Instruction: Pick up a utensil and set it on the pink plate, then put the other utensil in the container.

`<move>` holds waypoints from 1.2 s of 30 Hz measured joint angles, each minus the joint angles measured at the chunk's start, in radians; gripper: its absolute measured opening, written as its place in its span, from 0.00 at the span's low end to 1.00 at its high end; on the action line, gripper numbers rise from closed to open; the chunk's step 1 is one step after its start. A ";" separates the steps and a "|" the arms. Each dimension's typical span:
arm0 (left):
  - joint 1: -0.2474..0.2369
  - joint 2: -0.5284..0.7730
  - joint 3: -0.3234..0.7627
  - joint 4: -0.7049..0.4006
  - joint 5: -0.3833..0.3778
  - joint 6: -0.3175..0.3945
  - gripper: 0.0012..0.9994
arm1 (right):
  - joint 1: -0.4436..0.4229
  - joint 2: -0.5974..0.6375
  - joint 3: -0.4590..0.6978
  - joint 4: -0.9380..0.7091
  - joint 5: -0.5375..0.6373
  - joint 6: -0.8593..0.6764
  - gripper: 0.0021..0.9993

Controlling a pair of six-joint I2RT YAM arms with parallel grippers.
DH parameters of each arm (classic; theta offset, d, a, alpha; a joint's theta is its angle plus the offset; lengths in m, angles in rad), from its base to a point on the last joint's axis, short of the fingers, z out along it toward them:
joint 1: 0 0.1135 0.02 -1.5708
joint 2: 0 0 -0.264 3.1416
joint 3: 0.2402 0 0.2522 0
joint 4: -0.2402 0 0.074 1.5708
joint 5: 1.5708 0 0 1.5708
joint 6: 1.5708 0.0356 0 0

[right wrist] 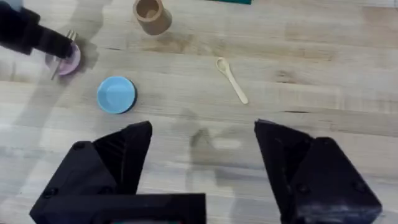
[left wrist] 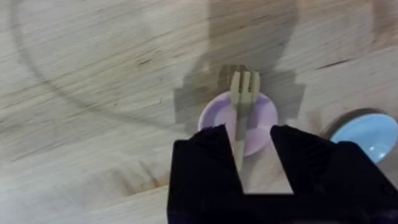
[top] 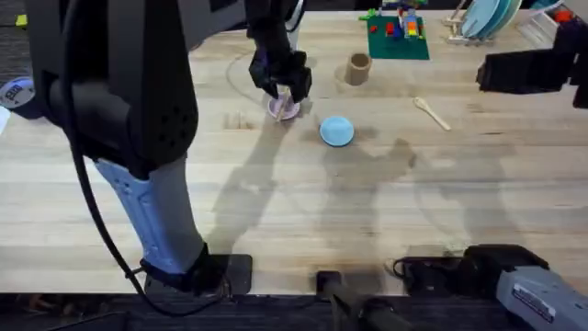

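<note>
Across the pale wooden tabletop [top: 303,211], the left gripper [left wrist: 249,158] hangs over the pink plate [left wrist: 261,124], jaws released either side of the fork [left wrist: 242,102], which lies across the plate, its handle running toward the gap between the fingers. Next comes the blue plate [top: 336,131], then the container [top: 357,68] farther back, the spoon [top: 431,112] lying alone, and the right gripper [right wrist: 202,155], jaws spread wide, holding nothing.
</note>
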 joint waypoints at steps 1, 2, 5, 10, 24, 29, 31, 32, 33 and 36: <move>0.000 0.000 0.017 -0.015 0.000 0.000 0.45 | 0.000 0.000 0.000 0.000 0.000 0.000 1.00; 0.000 0.000 0.034 -0.030 0.000 0.000 0.46 | 0.000 0.000 0.000 0.000 0.000 0.000 1.00; 0.000 0.000 0.078 -0.067 0.000 0.000 0.49 | 0.000 0.000 0.000 0.000 0.000 0.000 1.00; 0.000 -0.006 0.113 -0.097 0.000 0.000 0.59 | 0.000 0.000 0.000 0.000 0.000 0.000 1.00; 0.000 -0.269 0.118 -0.268 -0.027 0.012 0.99 | 0.000 0.000 0.000 0.000 0.000 0.000 1.00; 0.000 -0.351 0.118 -0.332 -0.069 0.016 1.00 | 0.000 0.000 0.000 0.000 0.000 0.000 1.00; 0.000 -0.385 0.118 -0.344 -0.082 0.016 0.99 | 0.000 0.000 0.000 0.000 0.000 0.000 0.99; 0.000 -0.410 0.113 -0.346 -0.087 0.016 0.99 | 0.000 0.000 0.000 0.000 0.000 0.000 0.99; 0.000 -0.434 0.106 -0.346 -0.090 0.017 1.00 | 0.000 0.000 0.000 0.000 0.000 0.000 0.99; 0.000 -0.524 0.067 -0.346 -0.100 0.027 1.00 | 0.000 0.000 0.000 0.000 0.000 0.000 0.99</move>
